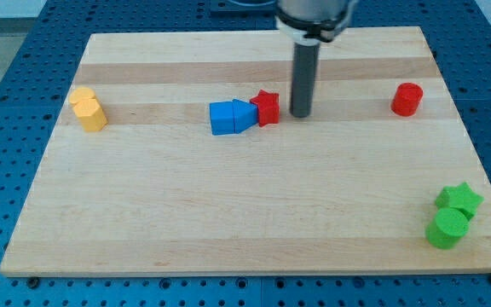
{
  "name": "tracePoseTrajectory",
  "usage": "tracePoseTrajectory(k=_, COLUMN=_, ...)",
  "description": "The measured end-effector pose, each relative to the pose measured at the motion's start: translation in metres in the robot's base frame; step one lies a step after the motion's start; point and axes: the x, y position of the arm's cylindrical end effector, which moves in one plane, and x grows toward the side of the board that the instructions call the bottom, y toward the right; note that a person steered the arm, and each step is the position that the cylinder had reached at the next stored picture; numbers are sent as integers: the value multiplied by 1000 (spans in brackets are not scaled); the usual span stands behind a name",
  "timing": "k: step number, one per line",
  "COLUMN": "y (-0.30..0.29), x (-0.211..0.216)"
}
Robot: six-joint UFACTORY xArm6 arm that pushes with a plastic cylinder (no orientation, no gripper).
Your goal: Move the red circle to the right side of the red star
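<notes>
No jaws are fitted, so no open or closed state applies; a straight dark rod is seen, and my tip (301, 113) is set on the wooden board (228, 222) just above centre frame. The red star (266, 107) is found just left of the tip, close but apparently not touched. Against the star's left side two blue blocks (231, 117) are pressed. The red circle (407, 99) is placed well apart, at the upper right. Two yellow blocks (88, 108) are seen touching at the upper left. A green star (459, 199) and a green circle (447, 228) are seen together at the lower right.
</notes>
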Motion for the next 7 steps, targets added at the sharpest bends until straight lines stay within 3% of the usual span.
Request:
tracePoseTrajectory(k=2, y=152, x=53)
tracePoseTrajectory(k=3, y=237, x=42)
tracePoseTrajectory(k=4, y=225, x=-15)
tracePoseTrajectory(k=7, y=108, x=-16)
